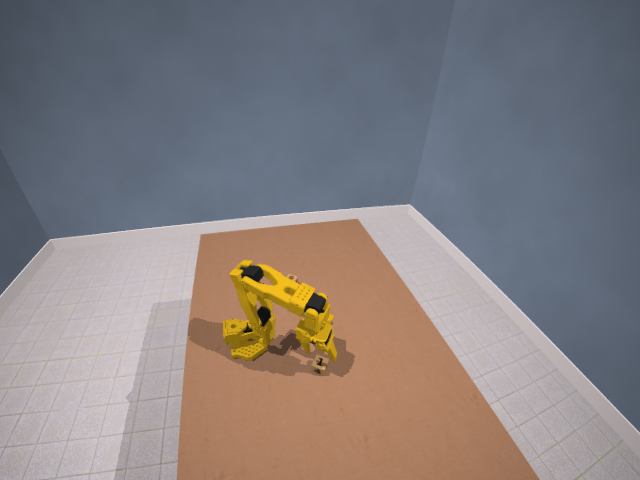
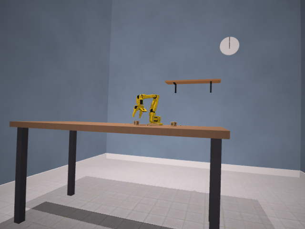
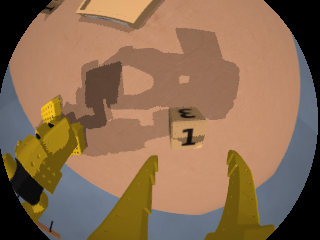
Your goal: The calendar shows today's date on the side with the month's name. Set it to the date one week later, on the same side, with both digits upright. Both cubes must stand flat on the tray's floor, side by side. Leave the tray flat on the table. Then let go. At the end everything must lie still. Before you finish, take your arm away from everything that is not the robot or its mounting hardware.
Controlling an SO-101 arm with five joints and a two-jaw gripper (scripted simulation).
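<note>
My gripper point(image 1: 321, 355) point(image 2: 137, 117) point(image 3: 193, 155) is open and empty, above the near cube. That wooden cube point(image 1: 320, 364) point(image 2: 136, 122) point(image 3: 187, 129) stands on the table, outside the tray. Its top shows a 1; a side face shows a 3. The second cube point(image 1: 292, 277) point(image 2: 173, 123) point(image 3: 50, 7) stands apart on the table, partly behind the arm in the top view and cut off in the wrist view. In the exterior view its sides seem to show 0 and 7. The tray point(image 2: 154, 124) point(image 3: 122, 11) is cut off in the wrist view and hidden in the top view.
The arm's base point(image 1: 248, 338) point(image 2: 155, 119) stands on the brown table point(image 1: 336, 423) point(image 2: 74, 126). In the wrist view, the base point(image 3: 47, 145) is at the left and the arm's shadow lies around the near cube. A wall shelf point(image 2: 193, 81) hangs beyond the table.
</note>
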